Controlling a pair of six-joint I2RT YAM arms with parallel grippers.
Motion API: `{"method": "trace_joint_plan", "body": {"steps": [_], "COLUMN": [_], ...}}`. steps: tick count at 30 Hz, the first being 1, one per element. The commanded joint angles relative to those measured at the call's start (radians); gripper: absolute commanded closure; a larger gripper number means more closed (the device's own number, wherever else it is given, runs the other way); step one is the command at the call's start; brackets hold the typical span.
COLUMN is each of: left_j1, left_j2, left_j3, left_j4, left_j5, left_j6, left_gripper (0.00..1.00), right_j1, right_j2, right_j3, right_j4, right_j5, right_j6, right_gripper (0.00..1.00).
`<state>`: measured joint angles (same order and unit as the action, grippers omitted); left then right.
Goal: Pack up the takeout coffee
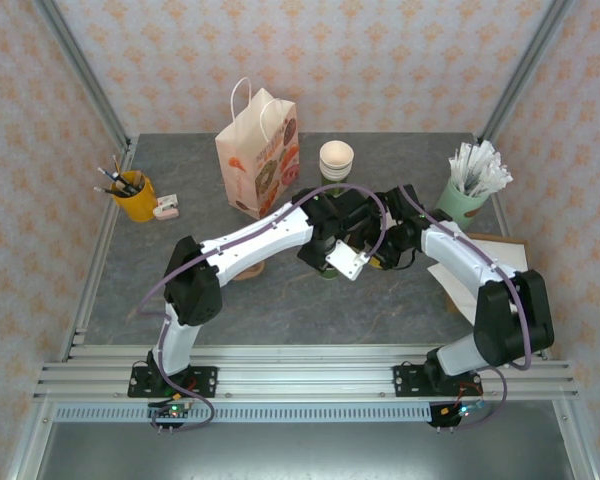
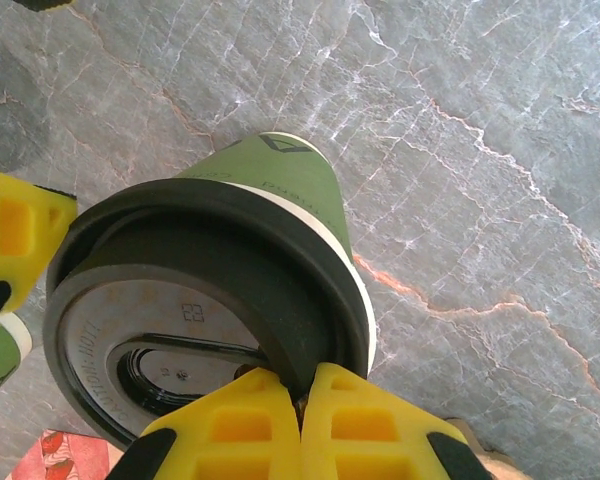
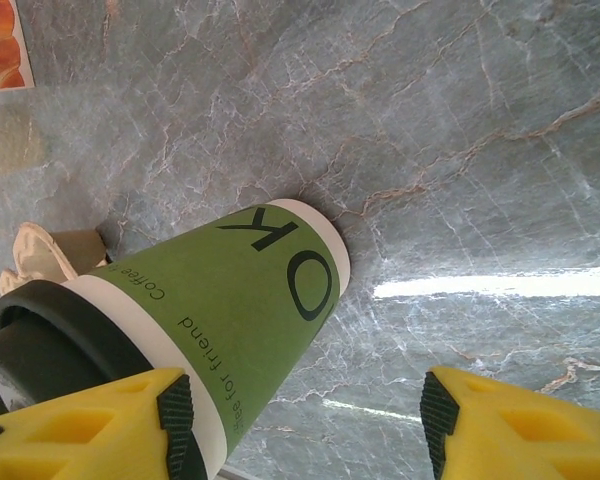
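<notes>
While pinching the lid (image 2: 180, 290) with left fingers (image 2: 240, 430), right fingers (image 3: 520, 420) wide astride, grip the light, crushable takeout coffee (image 3: 250, 300) mid-wall.

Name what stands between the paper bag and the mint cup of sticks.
A stack of green cups, nearer the paper bag; the top view shows it.

The left arm (image 1: 265, 238) and the right arm (image 1: 458, 252) are each being shown as glossy white shell links joined by bulky black joint housings. A thin lilac cable (image 1: 166, 277) is being carried along the outside of each arm. Black base plates (image 1: 175, 381) are being held to the aluminium rail by bolts. A small white camera housing (image 1: 347, 262) is being carried at the left wrist. The jaws are being shown as bright yellow moulded fingers (image 2: 240, 430) with square recesses and black pads (image 3: 175, 405).
</notes>
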<state>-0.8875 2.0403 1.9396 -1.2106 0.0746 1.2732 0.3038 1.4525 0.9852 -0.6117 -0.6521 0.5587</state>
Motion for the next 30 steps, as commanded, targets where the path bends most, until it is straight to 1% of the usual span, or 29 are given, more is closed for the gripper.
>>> {"method": "trace_joint_plan", "body": {"steps": [1, 4, 7, 11, 23, 26, 29, 30], "left_j1": [0.001, 0.001, 0.000, 0.000, -0.006, -0.016, -0.023, -0.027], "left_j2": [0.030, 0.028, 0.018, 0.017, 0.063, 0.072, 0.078, 0.079], "left_j3": [0.072, 0.093, 0.074, 0.047, 0.044, 0.034, 0.025, 0.020], "left_j4": [-0.040, -0.053, -0.056, -0.049, -0.028, -0.026, -0.026, -0.024], "left_j5": [0.025, 0.018, 0.014, 0.029, 0.062, 0.063, 0.073, 0.076], "left_j6": [-0.009, -0.010, -0.015, -0.024, -0.031, -0.035, -0.043, -0.047], "left_gripper": [1.00, 1.00, 1.00, 1.00, 1.00, 1.00, 1.00, 1.00], "right_j1": [0.001, 0.001, 0.001, 0.000, 0.001, 0.001, 0.001, 0.001], "right_j2": [-0.040, -0.053, -0.067, -0.062, -0.041, -0.058, -0.060, -0.058], "right_j3": [0.023, 0.040, 0.046, 0.036, -0.017, -0.048, -0.071, -0.084], "right_j4": [-0.024, -0.046, -0.051, -0.046, -0.007, 0.034, 0.026, 0.027], "right_j5": [0.055, 0.072, 0.068, 0.044, 0.001, -0.030, -0.017, -0.012], "right_j6": [0.014, 0.014, 0.015, 0.010, 0.030, 0.050, 0.054, 0.053], "right_gripper": [0.36, 0.35, 0.35, 0.35, 0.32, 0.33, 0.38, 0.41]}}
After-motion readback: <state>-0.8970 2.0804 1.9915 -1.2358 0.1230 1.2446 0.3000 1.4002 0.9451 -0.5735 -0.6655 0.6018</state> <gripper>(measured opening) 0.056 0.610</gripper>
